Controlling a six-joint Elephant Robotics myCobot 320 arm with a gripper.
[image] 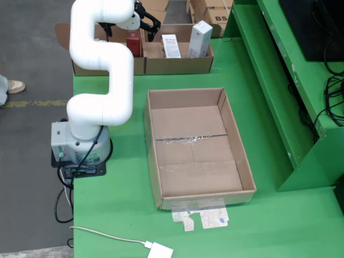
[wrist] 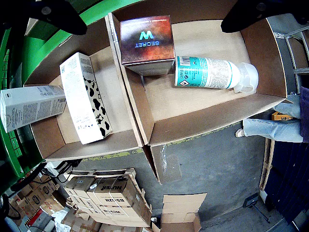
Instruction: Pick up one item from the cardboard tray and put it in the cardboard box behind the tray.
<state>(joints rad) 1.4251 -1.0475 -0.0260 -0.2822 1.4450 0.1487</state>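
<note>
1. Over at twelve o'clock on the green table (image: 123,226), the white arm (image: 102,59) reaches above two small cardboard boxes. The gripper (image: 146,21) hangs above the left box (image: 110,64), its black fingers (wrist: 53,14) spread wide with nothing between them.
2. From the riding view, that box, lying to the right there, already holds a dark carton marked SECRET (wrist: 147,41) and a teal spray bottle (wrist: 212,72) lying on its side, touching the carton's corner.
3. The neighbouring box (wrist: 87,145) holds a cow-print carton (wrist: 87,96) and a white carton (wrist: 29,106) leaning at nine o'clock.
4. At the centre of the table sits the large cardboard tray (image: 156,177); I see no item inside it, only taped flaps.
5. My guess is that an item has just been dropped, or the arm is looking things over.
6. To do this well, the arm should rise straight up clear of the box walls, jaws kept apart, before swinging towards six o'clock.
7. The spray bottle looks round and likely to roll; the cartons look light and stiff.
</note>
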